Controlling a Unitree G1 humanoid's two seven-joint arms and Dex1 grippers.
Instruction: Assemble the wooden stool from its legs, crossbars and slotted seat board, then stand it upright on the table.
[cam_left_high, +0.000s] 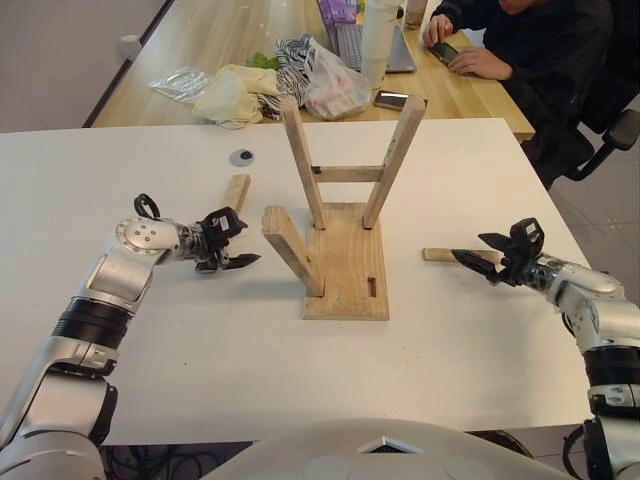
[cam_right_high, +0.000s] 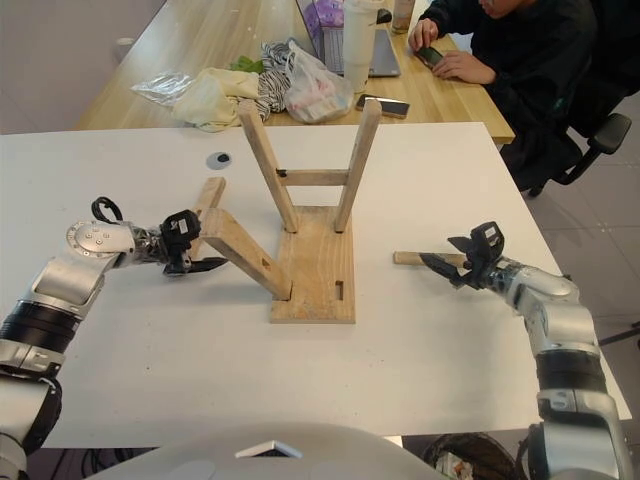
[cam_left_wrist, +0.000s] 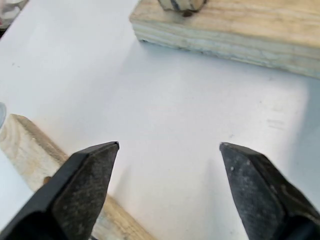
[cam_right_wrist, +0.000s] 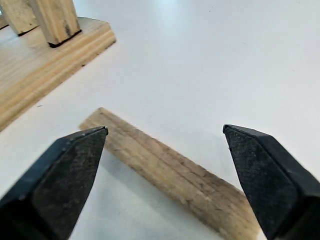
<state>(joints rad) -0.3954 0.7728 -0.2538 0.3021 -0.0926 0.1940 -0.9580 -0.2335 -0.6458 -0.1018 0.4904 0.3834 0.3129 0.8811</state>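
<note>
The slotted seat board (cam_left_high: 350, 268) lies flat at the middle of the white table. Two legs (cam_left_high: 303, 160) stand up from its far end, joined by a crossbar (cam_left_high: 347, 173). A third leg (cam_left_high: 290, 248) leans out from the board's left edge. Another loose leg (cam_left_high: 236, 190) lies on the table left of the board; its end (cam_left_wrist: 30, 150) shows beside my left gripper (cam_left_high: 243, 240), which is open just above the table. A loose crossbar (cam_left_high: 440, 255) lies right of the board. My right gripper (cam_left_high: 470, 250) is open at its right end, with the crossbar (cam_right_wrist: 165, 165) just below the fingers.
A small grey disc (cam_left_high: 241, 157) sits at the back left of the white table. Behind it, a wooden table holds plastic bags (cam_left_high: 335, 90), cloth, a phone (cam_left_high: 391, 99) and a laptop. A person sits at its far right.
</note>
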